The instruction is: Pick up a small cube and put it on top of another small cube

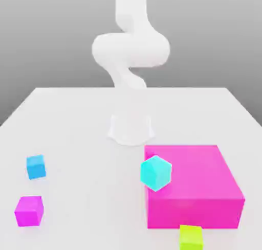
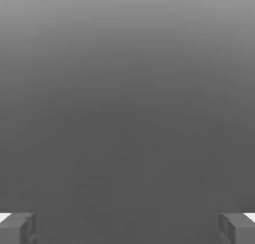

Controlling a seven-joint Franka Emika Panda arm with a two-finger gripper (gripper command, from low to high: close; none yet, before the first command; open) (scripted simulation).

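On the white worktop (image 1: 71, 121) stand the cubes: a blue cube (image 1: 36, 167) and a magenta cube (image 1: 29, 210) toward the exterior view's left, a cyan cube (image 1: 155, 173) tilted at the corner of a large pink block (image 1: 199, 177), and a green cube (image 1: 191, 237) just before it. Seen from its own camera, the hand (image 2: 127, 228) has its fingers (image 2: 17, 228) spread wide apart, gripping nothing, no cube between them.
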